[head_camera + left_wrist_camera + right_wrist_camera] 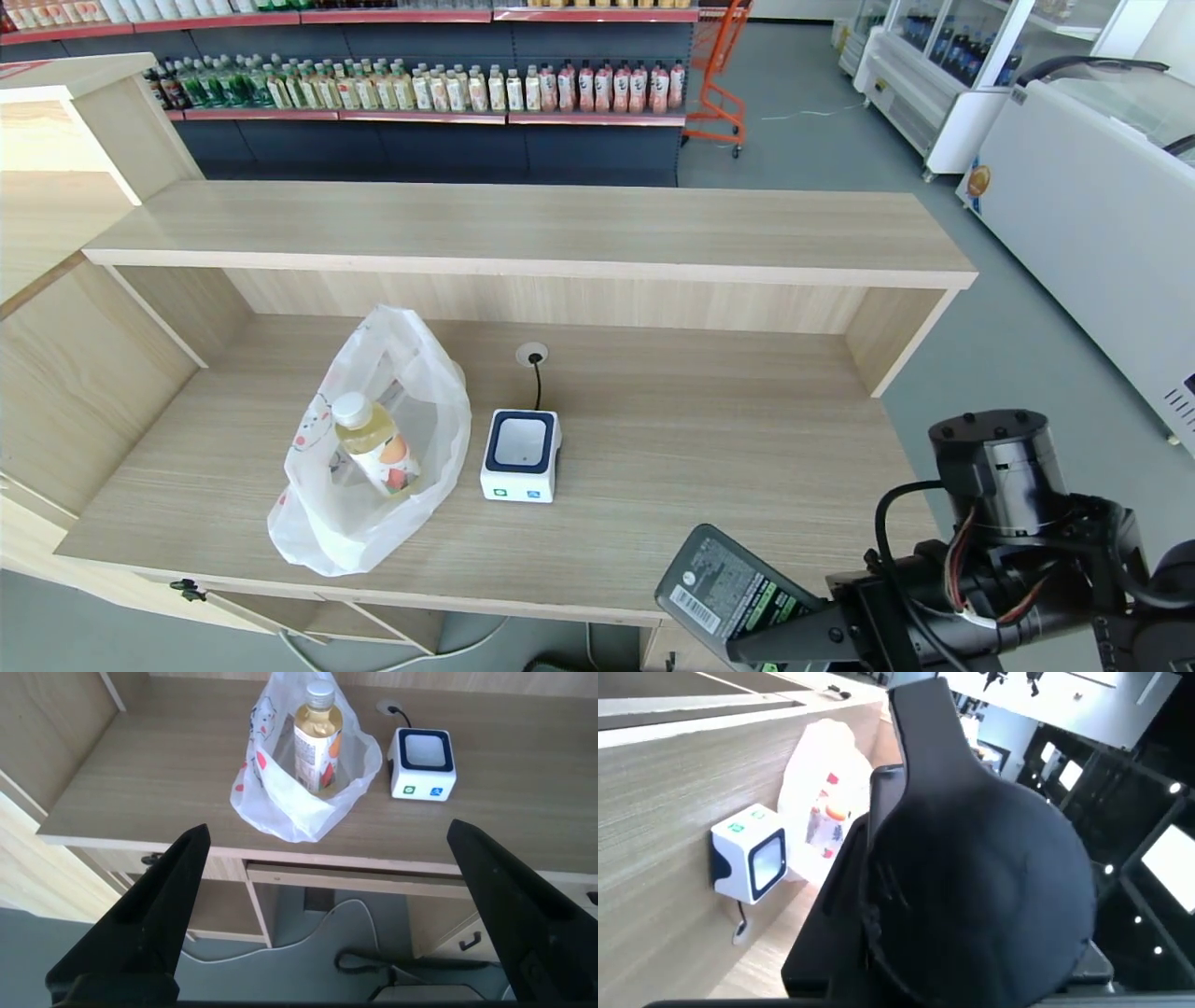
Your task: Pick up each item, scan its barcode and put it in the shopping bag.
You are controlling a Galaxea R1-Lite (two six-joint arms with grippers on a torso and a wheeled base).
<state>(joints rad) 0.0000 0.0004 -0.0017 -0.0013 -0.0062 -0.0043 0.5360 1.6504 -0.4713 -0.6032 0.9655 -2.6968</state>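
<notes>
**Wooden counter (709, 448) with bag (317, 532) and scanner (521, 455)**

The counter lies beyond the spread fingers (159, 915) of the left gripper (327, 833). The white plastic bag stands past the gap between them. The scanner stands just beside it, nearer the finger on the robot's right.

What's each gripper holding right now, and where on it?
Right gripper: dark flat packet, pinched at one end, barcode label facing up. Left gripper: open, empty.

One shopping bag (313, 527) is sitting at centre left on the surface (709, 439), one bottle (378, 453) is standing inside it, and one scanner (521, 455) is resting just beside the bag. One dark packet (728, 590) is showing at the lower right of the frame, and one cable (537, 383) is running from the scanner.
</notes>
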